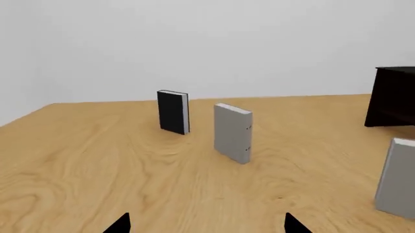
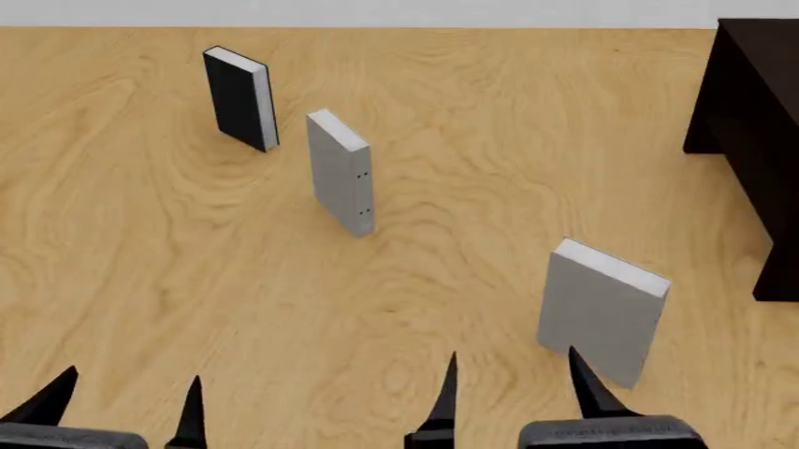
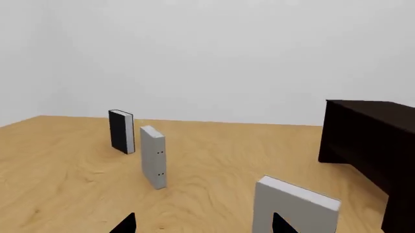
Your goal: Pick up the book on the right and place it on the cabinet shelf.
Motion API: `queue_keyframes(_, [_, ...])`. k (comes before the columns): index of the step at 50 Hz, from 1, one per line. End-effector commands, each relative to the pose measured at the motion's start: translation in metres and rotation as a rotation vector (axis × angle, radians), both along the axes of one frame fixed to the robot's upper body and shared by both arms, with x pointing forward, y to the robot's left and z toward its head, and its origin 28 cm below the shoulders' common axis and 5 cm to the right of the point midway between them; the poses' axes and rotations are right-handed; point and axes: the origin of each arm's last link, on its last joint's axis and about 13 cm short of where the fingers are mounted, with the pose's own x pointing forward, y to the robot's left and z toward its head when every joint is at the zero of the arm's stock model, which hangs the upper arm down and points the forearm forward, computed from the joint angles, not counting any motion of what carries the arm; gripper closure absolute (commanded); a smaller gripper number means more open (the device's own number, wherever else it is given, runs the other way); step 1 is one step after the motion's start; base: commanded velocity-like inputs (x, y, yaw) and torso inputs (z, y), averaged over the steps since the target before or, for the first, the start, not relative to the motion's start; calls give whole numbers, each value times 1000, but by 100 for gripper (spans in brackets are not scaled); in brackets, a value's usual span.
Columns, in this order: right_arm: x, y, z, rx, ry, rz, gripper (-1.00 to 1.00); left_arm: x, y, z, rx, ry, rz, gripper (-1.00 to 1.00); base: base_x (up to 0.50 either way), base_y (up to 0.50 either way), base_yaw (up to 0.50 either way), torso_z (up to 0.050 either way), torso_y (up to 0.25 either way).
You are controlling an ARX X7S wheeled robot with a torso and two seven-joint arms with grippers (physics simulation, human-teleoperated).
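The book (image 2: pixel 602 313), a broad pale grey hardcover with white page edges, stands upright on the wooden table at the right. It also shows in the right wrist view (image 3: pixel 298 206) and the left wrist view (image 1: pixel 397 180). My right gripper (image 2: pixel 512 374) (image 3: pixel 203 224) is open and empty, just in front of the book and a little to its left. One of its fingertips (image 3: pixel 279 221) overlaps the book's cover in view. My left gripper (image 2: pixel 125 393) (image 1: pixel 206 224) is open and empty at the near left. The dark cabinet (image 2: pixel 749 112) (image 3: pixel 370 141) stands at the far right; its shelf board does not show clearly.
A slimmer grey book (image 2: pixel 340 173) with tiny dark dots on its edge stands upright mid-table. A black-covered book (image 2: pixel 239 98) stands behind it to the left. The table's (image 2: pixel 150 281) far edge meets a white wall.
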Motion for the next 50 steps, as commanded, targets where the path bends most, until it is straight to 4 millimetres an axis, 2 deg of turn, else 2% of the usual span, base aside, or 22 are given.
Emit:
queue_keyframes(1, [5,-3,39,-16,-34,35,-100,-18,2,27,-24,-1,-41,-100,0,0,0,0,0])
queue_keyframes(5, [10,-5,55,-12,-46,45,-100,-32,4,43,-68,-3,-48,-100,0,0,0,0,0])
queue_keyframes(10, [17,-8,73,-8,-42,42,-100,-50,3,53,-65,5,-51,-100,0,0,0,0,0])
queue_keyframes(16, [26,-15,96,-23,-48,25,-100,-62,-2,59,-120,16,-39,-100,0,0,0,0,0])
queue_keyframes(19, [33,-18,109,-43,-68,-1,-100,-64,-4,60,-172,44,-13,-100,0,0,0,0,0])
queue_keyframes(34, [46,-35,166,-47,-115,-11,-100,-70,-6,59,-179,39,-20,-100,0,0,0,0,0])
queue_keyframes(50, [44,-41,175,-40,-114,-13,-100,-70,-6,58,-156,26,-21,-100,37,-42,0,0,0])
